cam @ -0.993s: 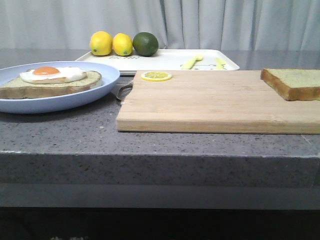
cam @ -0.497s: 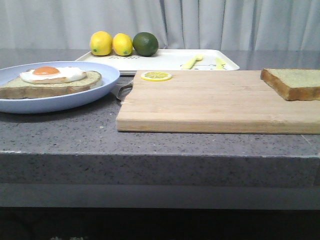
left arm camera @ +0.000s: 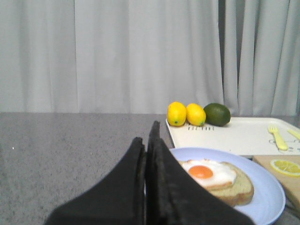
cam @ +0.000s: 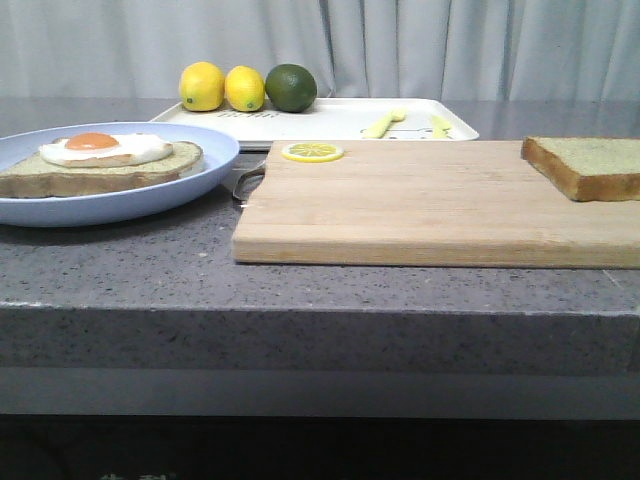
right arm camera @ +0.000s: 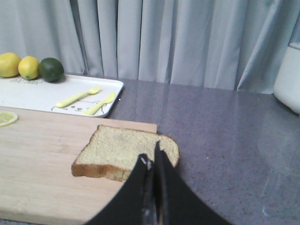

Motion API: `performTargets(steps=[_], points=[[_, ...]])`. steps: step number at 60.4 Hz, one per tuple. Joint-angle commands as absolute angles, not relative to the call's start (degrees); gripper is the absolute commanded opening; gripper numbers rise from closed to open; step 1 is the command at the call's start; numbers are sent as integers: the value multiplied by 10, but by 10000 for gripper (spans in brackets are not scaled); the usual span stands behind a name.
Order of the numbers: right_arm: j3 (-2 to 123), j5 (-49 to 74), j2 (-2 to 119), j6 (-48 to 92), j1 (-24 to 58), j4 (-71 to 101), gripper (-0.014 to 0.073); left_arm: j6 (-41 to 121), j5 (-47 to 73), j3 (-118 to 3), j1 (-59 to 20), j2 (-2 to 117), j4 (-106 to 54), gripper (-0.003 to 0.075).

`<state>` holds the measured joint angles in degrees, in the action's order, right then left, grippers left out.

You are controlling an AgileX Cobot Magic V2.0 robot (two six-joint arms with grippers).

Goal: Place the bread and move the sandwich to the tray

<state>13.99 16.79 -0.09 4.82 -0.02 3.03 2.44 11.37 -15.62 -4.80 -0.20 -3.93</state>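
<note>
At the front view's right edge the bread (cam: pixel 588 165) is cropped; both end effectors (left arm camera: pixel 147 140) (right arm camera: pixel 152 161) pressed together.

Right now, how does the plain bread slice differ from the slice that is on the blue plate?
The bread lies bare on the wooden cutting board, at the robot's right. The sandwich slice lies on the light-blue plate, at the left.

The bread has nothing on top; the sandwich slice carries a fried egg with an orange yolk.

Both lie flat and have pale crumb and a brown crust. Neither is on the tray.
</note>
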Motion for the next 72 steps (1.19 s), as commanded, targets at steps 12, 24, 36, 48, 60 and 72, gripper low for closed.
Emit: performTargets(steps=[12,24,36,48,60,72], points=[[320,244,97,47,-3,31,-68,24,216,-341,-48,82,-45,-18],[398,333,186,47,-3,31,-68,24,332,-438,-48,187,-45,-18],[401,358,248,47,-3,31,-68,24,355,-445,-48,247,-46,-18],[401,359,289,47,-3,31,-68,24,352,-445,-48,285,-46,-18],[401,381,314,47,-3,31,-68,24,354,-445,-48,308,-46,-18],[401,404,335,47,-3,31,77,24,353,-445,-48,309,-46,-9]])
